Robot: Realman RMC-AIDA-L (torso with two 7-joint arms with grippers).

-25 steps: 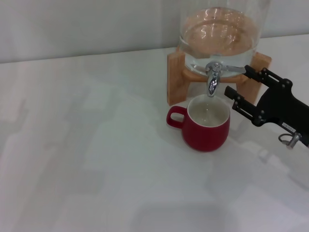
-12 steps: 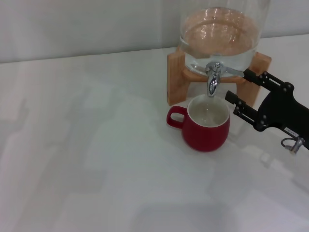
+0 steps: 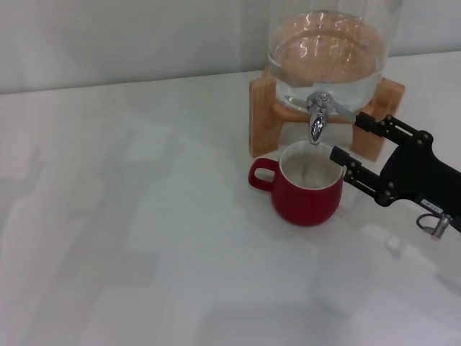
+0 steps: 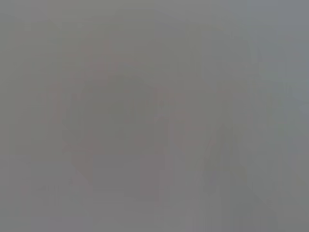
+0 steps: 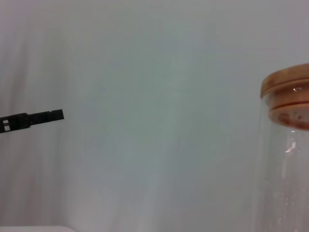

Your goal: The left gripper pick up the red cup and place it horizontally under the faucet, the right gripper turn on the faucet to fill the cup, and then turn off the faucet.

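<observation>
Since half a second ago the right gripper (image 3: 346,138) has slid left across the head view, toward the faucet (image 3: 318,117). Its fingers are spread wide with nothing between them: one tip lies just beside the faucet's lever, the other reaches the rim of the red cup (image 3: 305,183). Upright on the white table (image 3: 144,238) at centre right, the cup sits right under the spout (handle pointing left). Behind stands the glass dispenser (image 3: 328,54) on its wooden stand (image 3: 263,119). No left gripper shows.
</observation>
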